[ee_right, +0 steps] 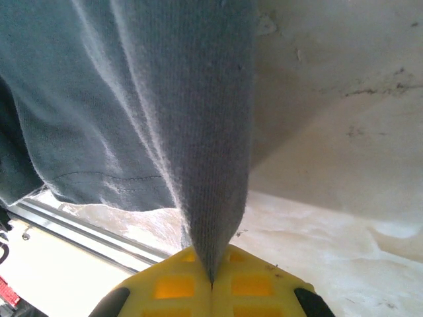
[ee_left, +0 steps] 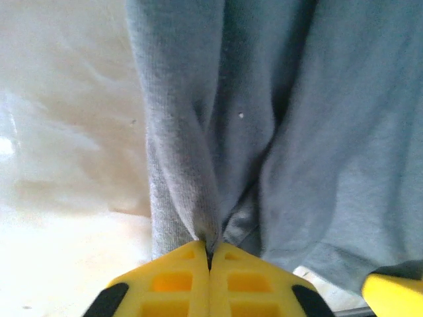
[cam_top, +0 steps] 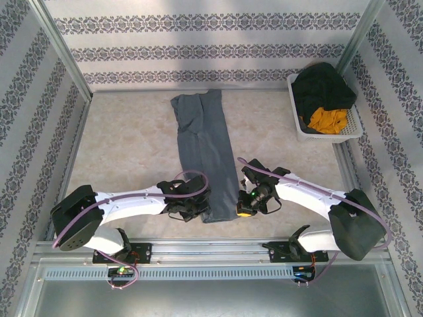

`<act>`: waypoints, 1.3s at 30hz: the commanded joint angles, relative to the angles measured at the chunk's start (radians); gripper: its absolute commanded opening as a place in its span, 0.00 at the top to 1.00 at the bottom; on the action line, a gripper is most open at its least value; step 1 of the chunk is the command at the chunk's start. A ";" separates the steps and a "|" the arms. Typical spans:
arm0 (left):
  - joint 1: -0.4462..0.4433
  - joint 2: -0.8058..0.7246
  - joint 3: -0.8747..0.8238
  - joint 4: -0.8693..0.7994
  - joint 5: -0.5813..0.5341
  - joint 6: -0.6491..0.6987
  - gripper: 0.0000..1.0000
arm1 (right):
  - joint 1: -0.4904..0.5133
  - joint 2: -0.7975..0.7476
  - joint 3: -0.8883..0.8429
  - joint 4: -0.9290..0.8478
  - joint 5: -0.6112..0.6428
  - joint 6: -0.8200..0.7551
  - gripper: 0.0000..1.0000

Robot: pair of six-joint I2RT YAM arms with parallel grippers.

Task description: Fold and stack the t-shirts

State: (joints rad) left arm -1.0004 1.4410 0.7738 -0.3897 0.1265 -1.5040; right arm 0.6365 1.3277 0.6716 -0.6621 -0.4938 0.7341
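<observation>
T-shirt (cam_top: 205, 155) is gripped at its near hem by left pincer (ee_left: 210, 249) and right pincer (ee_right: 211, 279).

Bare table (cam_top: 125, 145) is found left of the left claw (cam_top: 198, 206); a laundry basket (cam_top: 294, 105) is set well beyond the right claw (cam_top: 240, 207).

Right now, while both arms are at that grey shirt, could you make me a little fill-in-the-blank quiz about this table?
1. The left gripper and the right gripper are both ____ on the t-shirt.
2. They hold its ____ end, not its far end.
3. The white basket stands at the far ____ corner of the table.
Missing words: shut; near; right.
</observation>
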 commanded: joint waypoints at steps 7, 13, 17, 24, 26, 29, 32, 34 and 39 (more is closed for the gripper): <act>-0.012 -0.165 -0.099 -0.219 -0.054 -0.037 1.00 | 0.001 -0.045 -0.031 -0.031 0.024 0.005 1.00; -0.012 -0.303 -0.142 -0.330 -0.075 -0.061 1.00 | 0.057 -0.069 -0.027 -0.075 0.021 -0.002 1.00; -0.019 -0.342 -0.136 -0.370 -0.066 -0.057 1.00 | 0.095 -0.105 -0.021 -0.113 0.004 0.007 1.00; -0.065 -0.347 -0.070 -0.319 -0.129 -0.043 1.00 | 0.089 -0.179 0.019 -0.134 -0.016 0.061 1.00; -0.064 -0.357 -0.037 -0.318 -0.188 -0.043 1.00 | 0.063 -0.185 0.061 -0.148 0.001 0.074 1.00; -0.030 -0.360 0.014 -0.291 -0.274 -0.020 1.00 | -0.001 -0.155 0.153 -0.179 0.030 0.057 1.00; 0.058 -0.336 0.057 -0.226 -0.292 0.045 1.00 | -0.067 -0.083 0.271 -0.197 0.049 0.011 1.00; 0.134 -0.310 0.088 -0.181 -0.279 0.099 1.00 | -0.101 -0.019 0.346 -0.199 0.059 -0.016 1.00; 0.353 -0.201 0.194 -0.077 -0.189 0.269 1.00 | -0.176 0.150 0.506 -0.110 0.061 -0.038 1.00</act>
State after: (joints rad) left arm -0.7284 1.1950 0.9188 -0.5571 -0.0864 -1.3735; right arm 0.4892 1.4101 1.1107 -0.8108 -0.4545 0.7280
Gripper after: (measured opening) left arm 0.058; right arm 0.063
